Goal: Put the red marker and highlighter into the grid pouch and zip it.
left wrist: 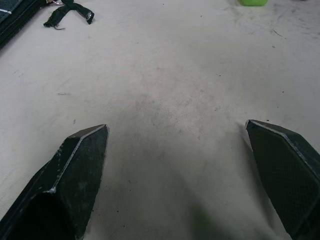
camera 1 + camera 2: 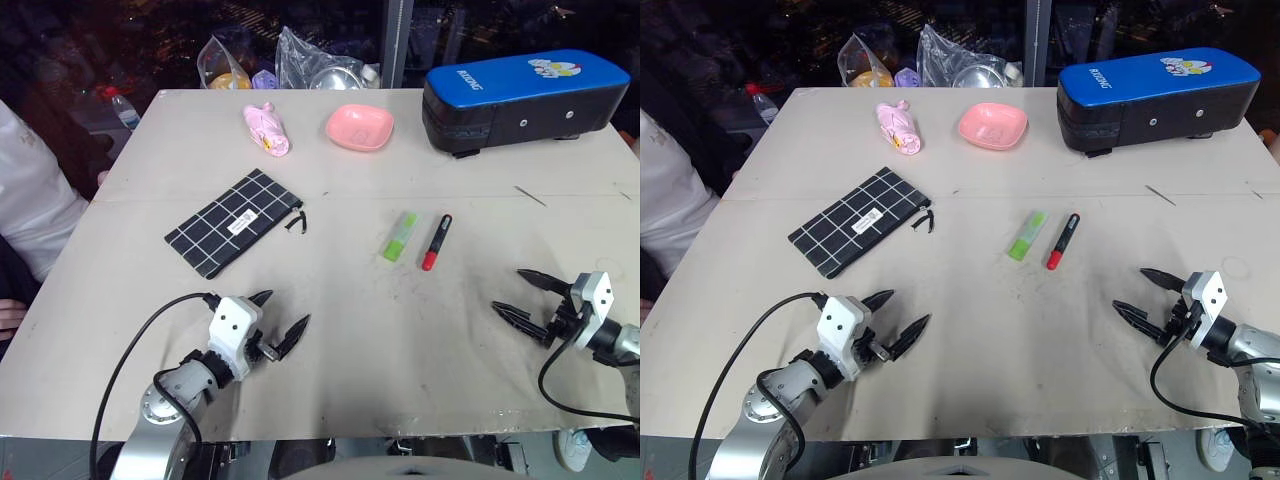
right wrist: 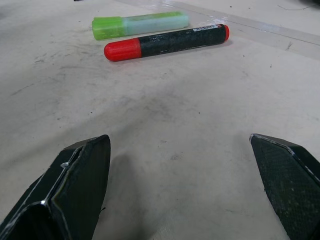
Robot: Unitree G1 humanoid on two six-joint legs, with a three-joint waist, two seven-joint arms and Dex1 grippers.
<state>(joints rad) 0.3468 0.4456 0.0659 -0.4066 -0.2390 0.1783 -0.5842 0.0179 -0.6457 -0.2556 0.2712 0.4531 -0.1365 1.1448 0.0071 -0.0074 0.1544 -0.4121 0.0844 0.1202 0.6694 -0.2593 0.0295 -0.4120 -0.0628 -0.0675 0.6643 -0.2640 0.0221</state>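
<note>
Red marker [image 3: 165,42] is seen lying flat on the table [image 2: 400,360], well ahead of the right gripper [image 2: 533,297], whose two fingers are spread wide apart with nothing held between them. The highlighter [image 3: 140,25] is parked just beside the marker, on its far side from those fingers, roughly parallel to it. Over on the other side, the left gripper [image 2: 285,318] is spread just as wide and nothing is gripped there either; bare tabletop is all that's framed between its fingertips. The grid pouch [image 2: 232,221] is laid flat farther out from the left fingers and off to their left, zipper pull [image 2: 295,221] trailing off its end.

So basically nothing is done yet, as far as can be judged: both pens are outside, and picking, inserting and zipping are all left.

Count: one marker, one highlighter, one pouch. Farther back, one pink toy [image 2: 267,129], one pink bowl [image 2: 359,127] and one blue-topped case [image 2: 525,98] are parked.
</note>
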